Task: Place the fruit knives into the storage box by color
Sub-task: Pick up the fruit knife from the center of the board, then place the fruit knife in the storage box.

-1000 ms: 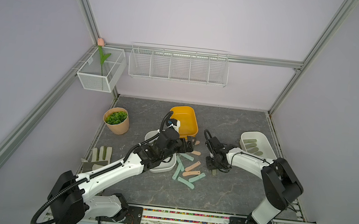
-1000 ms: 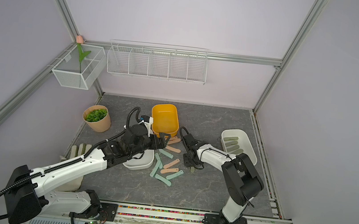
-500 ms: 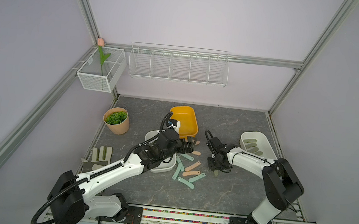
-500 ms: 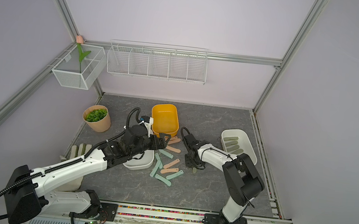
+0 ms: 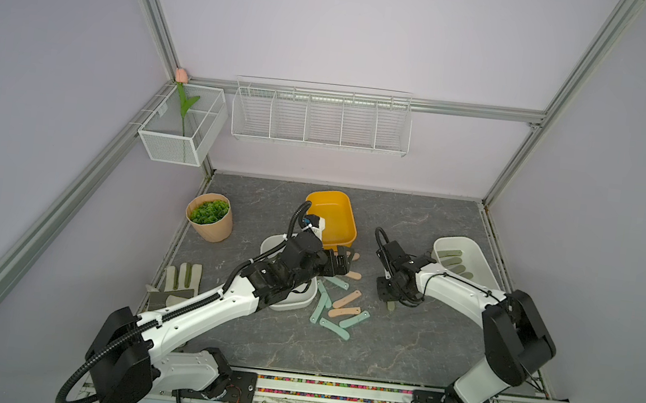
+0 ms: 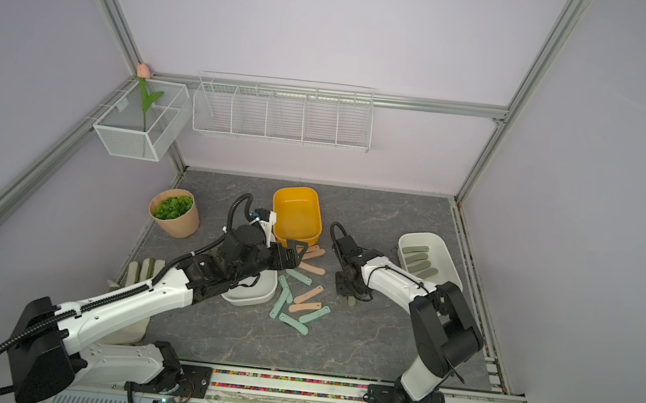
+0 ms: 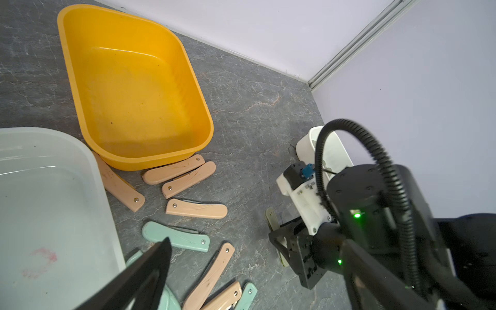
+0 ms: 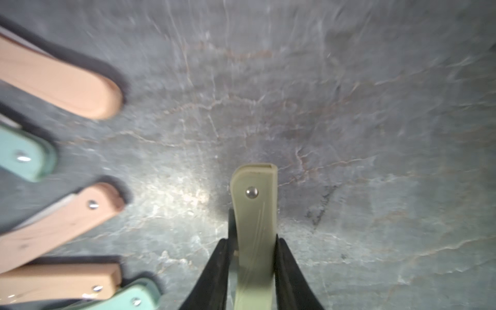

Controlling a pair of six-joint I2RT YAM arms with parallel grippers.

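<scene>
My right gripper (image 8: 253,243) pinches a flat, smooth olive knife (image 8: 255,209), with a steel rivet near its tip, over veined grey stone, right of the glossy yellow tub (image 7: 150,165). My left gripper (image 6: 297,254) gapes empty beside that tub's near rim, above matte peach knives (image 7: 196,208).

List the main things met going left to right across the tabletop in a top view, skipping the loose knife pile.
Plant pot → yellow bin → right claw gripping an olive knife → white bin.
</scene>
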